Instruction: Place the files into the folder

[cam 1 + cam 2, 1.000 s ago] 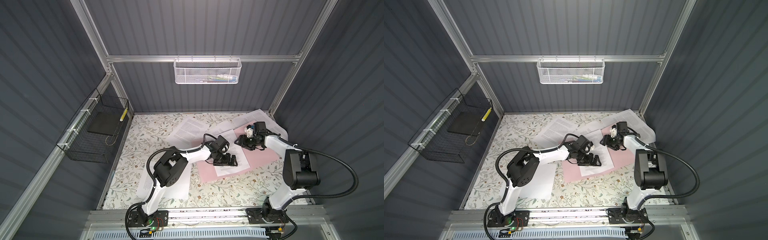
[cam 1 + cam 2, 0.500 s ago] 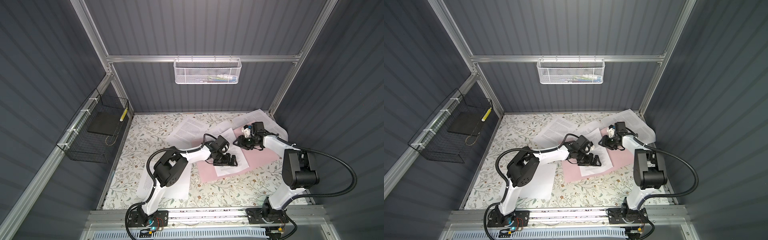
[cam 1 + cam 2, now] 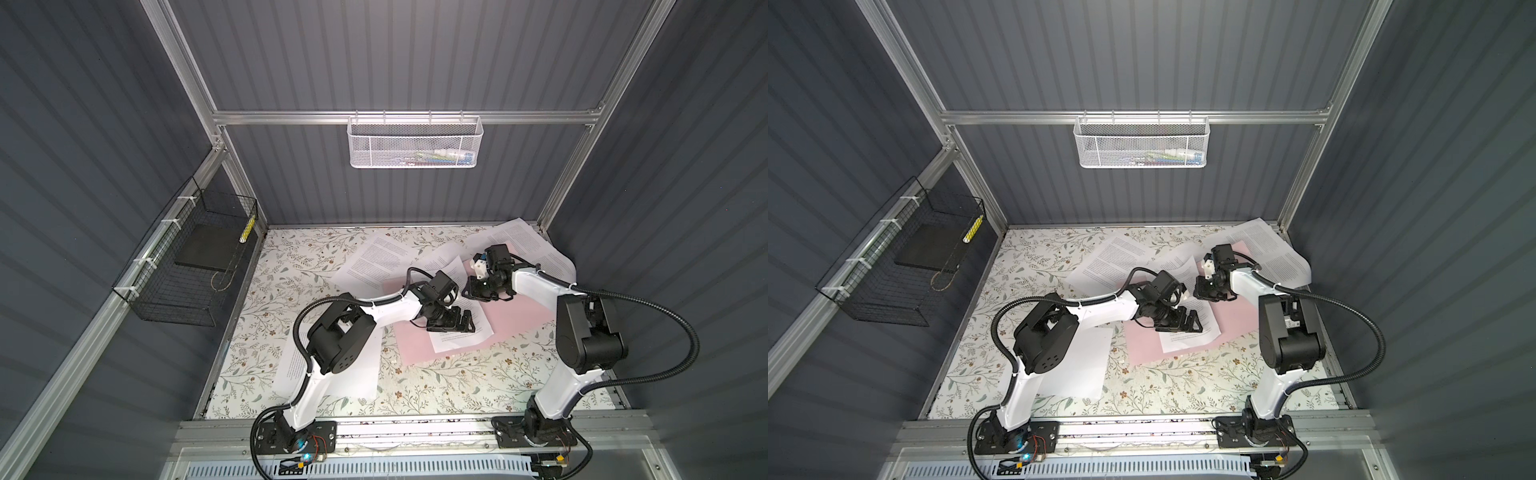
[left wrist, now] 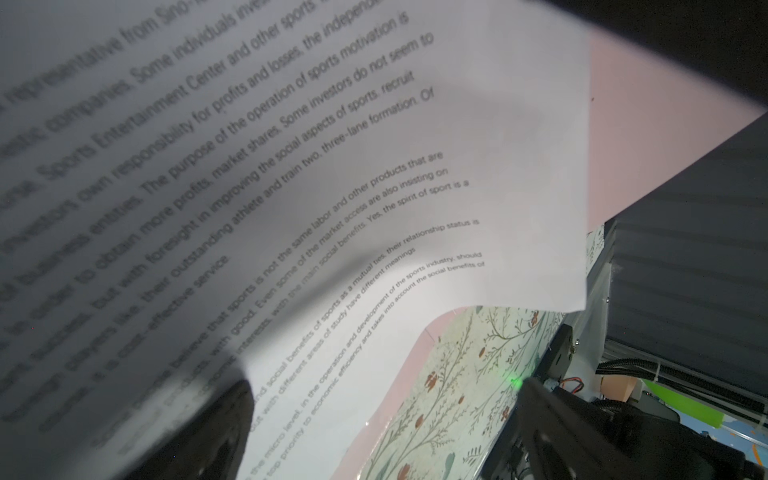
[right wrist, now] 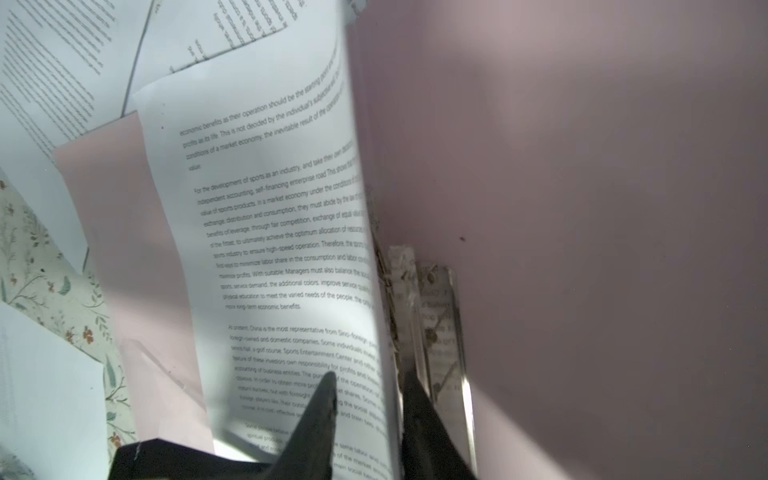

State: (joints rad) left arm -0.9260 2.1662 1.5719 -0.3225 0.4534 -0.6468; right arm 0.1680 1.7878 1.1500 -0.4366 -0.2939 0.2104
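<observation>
At least five files (image 3: 382, 266) lie on or near one folder (image 3: 519, 320), the arms hiding parts of them. The left gripper (image 3: 466, 323) gapes wide above the folder. The right gripper (image 5: 370, 386) straddles a sheet's edge, unclenched.

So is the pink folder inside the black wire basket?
No, the pink folder lies on the flowery table; the black wire basket holds a flat black slab.

Tool (image 5: 370, 378) astride printed sheet (image 5: 270, 249) edge
</observation>
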